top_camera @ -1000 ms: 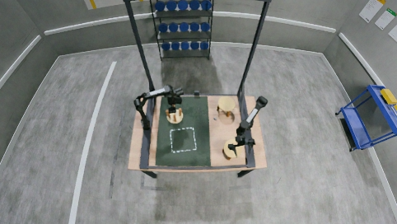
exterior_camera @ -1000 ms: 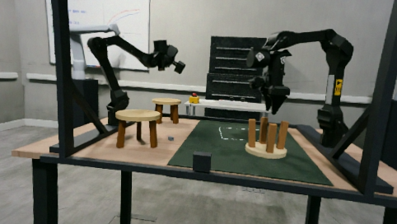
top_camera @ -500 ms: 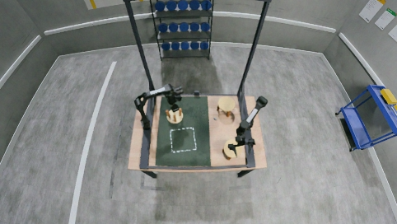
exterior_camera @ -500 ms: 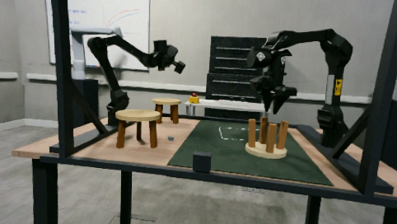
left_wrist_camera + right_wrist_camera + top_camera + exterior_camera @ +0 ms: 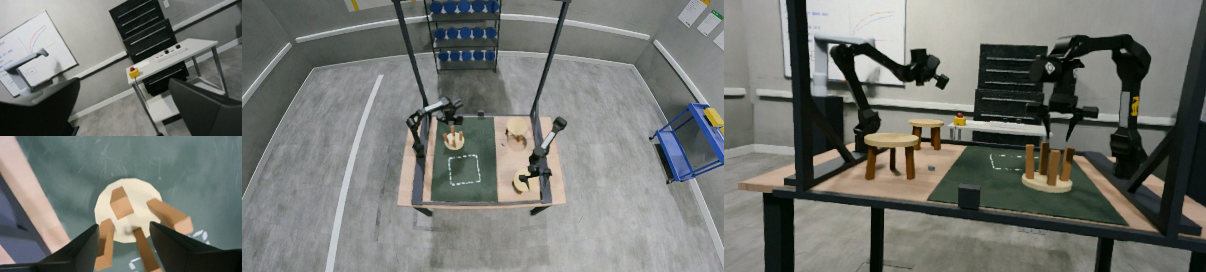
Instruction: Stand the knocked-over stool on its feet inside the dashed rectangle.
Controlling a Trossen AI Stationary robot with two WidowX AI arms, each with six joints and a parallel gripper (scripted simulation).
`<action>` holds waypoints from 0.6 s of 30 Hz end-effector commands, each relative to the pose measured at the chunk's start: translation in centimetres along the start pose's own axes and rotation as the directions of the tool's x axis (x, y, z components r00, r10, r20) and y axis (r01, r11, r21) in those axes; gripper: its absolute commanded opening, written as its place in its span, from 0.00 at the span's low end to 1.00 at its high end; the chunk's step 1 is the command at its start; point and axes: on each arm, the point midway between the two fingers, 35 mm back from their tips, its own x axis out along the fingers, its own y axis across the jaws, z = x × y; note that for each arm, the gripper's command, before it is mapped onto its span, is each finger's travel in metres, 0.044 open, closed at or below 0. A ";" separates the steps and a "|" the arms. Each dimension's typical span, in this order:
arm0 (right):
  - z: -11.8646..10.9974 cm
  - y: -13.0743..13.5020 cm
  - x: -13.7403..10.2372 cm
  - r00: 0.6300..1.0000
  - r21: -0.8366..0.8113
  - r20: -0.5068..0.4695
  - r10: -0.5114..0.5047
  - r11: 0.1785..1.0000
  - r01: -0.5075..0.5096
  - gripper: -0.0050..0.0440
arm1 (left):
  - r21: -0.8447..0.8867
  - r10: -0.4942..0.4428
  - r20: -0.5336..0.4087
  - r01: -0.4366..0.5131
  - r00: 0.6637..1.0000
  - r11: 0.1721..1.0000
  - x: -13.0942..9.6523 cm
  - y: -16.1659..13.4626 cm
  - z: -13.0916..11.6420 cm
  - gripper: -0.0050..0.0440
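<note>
The knocked-over stool (image 5: 448, 145) (image 5: 1036, 185) (image 5: 141, 190) lies upside down on the green mat, its pale round seat flat and its brown legs pointing up. The dashed rectangle (image 5: 465, 183) (image 5: 992, 161) (image 5: 198, 233) is beside it on the mat. My right gripper (image 5: 1059, 139) (image 5: 124, 227) is partly open and points down, its fingertips close above the leg tops. In the right wrist view two legs show between the fingers; contact cannot be made out. My left gripper (image 5: 942, 81) (image 5: 124, 82) is open and empty, raised away from this stool.
One upright stool (image 5: 516, 126) (image 5: 891, 140) and a second upright stool (image 5: 518, 181) (image 5: 926, 122) stand on the wooden table beside the mat. A small grey block (image 5: 503, 144) (image 5: 931, 168) lies near the first. Dark frame posts rise at both table sides.
</note>
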 end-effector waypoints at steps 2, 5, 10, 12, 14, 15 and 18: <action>1.0 -0.2 -1.0 0.999 -0.330 0.038 -0.009 0.944 0.021 0.57 | -0.029 0.010 0.027 -0.010 1.000 1.000 -0.1 0.7 1.1 0.92; 0.9 -0.4 -1.0 0.999 -0.380 0.038 -0.006 0.925 0.020 0.57 | -0.029 0.010 0.027 -0.010 1.000 1.000 -0.1 0.7 1.1 0.92; 0.9 -0.4 -1.0 0.999 -0.380 0.038 -0.006 0.925 0.020 0.57 | -0.029 0.010 0.027 -0.010 1.000 1.000 -0.1 0.7 1.1 0.92; 0.9 -0.4 -1.0 0.999 -0.380 0.038 -0.007 0.925 0.021 0.57 | -0.029 0.010 0.027 -0.010 1.000 1.000 -0.1 0.7 1.1 0.92; 0.9 -0.4 -1.0 0.999 -0.380 0.037 -0.008 0.925 0.021 0.57 | -0.029 0.010 0.027 -0.010 1.000 1.000 -0.1 0.7 1.1 0.92; 0.9 -0.4 -1.0 0.999 -0.380 0.038 -0.009 0.925 0.023 0.57 | -0.029 0.010 0.027 -0.010 1.000 1.000 -0.1 0.7 1.1 0.92; 0.9 -0.4 -1.0 0.999 -0.375 0.039 -0.009 0.927 0.023 0.57 | -0.029 0.010 0.027 -0.010 1.000 1.000 -0.1 0.7 1.1 0.92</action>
